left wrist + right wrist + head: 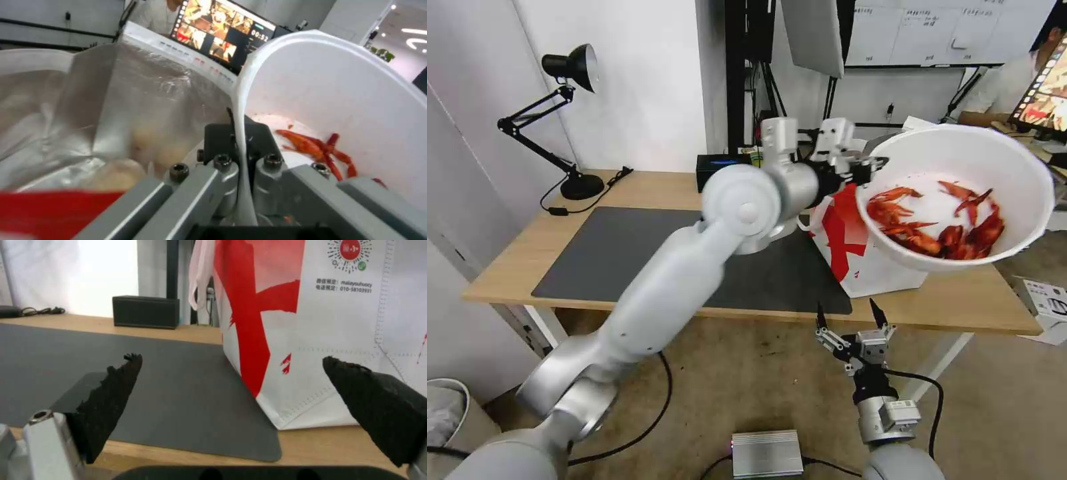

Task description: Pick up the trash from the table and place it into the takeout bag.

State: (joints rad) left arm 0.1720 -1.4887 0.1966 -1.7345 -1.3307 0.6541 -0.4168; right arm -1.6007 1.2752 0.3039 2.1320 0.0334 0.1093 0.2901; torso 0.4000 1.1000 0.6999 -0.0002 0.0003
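Observation:
My left gripper is shut on the rim of the white bowl, held in the air and tilted, with red shells gathered in its low side. The bowl hangs above the white and red takeout bag, which stands on the table at the right end of the dark grey mat. In the left wrist view the rim runs between the jaws, beside the bag's silver foil lining. Low before the table's front edge, my right gripper is open with nothing in it, facing the bag.
A black desk lamp stands at the table's back left, and a black box at the back edge. On the floor lie a silver box with cables and a cardboard box to the right.

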